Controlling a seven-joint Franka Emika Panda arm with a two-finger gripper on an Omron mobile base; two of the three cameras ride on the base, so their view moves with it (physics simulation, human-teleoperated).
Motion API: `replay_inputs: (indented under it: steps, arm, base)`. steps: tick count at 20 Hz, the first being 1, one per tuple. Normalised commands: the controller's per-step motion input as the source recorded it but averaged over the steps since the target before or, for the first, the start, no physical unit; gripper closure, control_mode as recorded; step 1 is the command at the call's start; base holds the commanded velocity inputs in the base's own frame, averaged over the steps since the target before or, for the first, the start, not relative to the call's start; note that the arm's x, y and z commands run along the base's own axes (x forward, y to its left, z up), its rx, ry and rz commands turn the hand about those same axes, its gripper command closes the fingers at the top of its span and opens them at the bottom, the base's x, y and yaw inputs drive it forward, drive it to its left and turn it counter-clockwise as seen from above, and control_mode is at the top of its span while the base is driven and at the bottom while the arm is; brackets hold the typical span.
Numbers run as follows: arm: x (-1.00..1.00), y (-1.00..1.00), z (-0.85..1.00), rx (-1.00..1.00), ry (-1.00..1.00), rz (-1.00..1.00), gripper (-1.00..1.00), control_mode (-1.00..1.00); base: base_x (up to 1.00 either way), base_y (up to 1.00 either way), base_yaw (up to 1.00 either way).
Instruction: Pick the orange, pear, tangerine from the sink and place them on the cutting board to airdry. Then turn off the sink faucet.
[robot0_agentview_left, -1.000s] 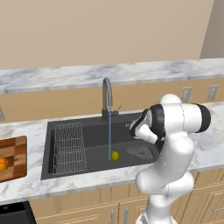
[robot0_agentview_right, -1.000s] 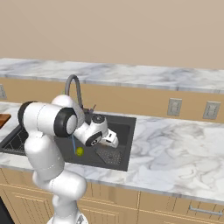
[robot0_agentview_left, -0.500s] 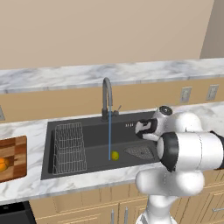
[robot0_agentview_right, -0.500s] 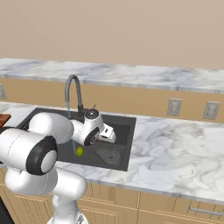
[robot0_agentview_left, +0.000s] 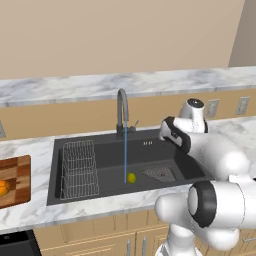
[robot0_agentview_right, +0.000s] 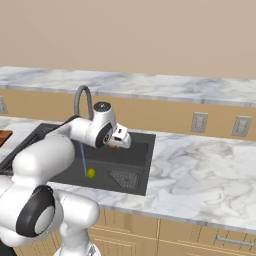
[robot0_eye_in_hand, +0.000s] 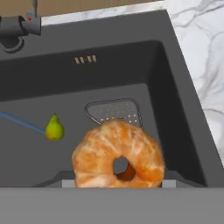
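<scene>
Flat, even light fills all 3 views, with no single source to be made out and no glare. The marble counter (robot0_agentview_left: 100, 205) is bright and softly shaded; the dark sink (robot0_agentview_left: 165, 150) reads clearly down to its floor, with faint darker tone along its walls. Shadows are weak and soft-edged. Edges look clean and rendered, free of motion blur, lens bending at the borders is not noticeable. In the hand view the peeled tangerine (robot0_eye_in_hand: 118, 155) close to the lens looks slightly soft.
</scene>
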Motion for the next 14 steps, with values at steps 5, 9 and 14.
replay_inputs:
  steps: [5, 9, 14]
  arm:
    - [-0.65, 0.00, 0.67, 0.00, 0.00, 0.04, 1.00, -1.00]
    - [-0.53, 0.02, 0.98, 0.00, 0.00, 0.09, 1.00, -1.00]
    - [-0.69, 0.21, 0.83, 0.00, 0.00, 0.11, 1.00, -1.00]
  base:
    - [0.00, 0.00, 0.00]
    - [0.00, 0.00, 0.00]
    - [0.00, 0.00, 0.00]
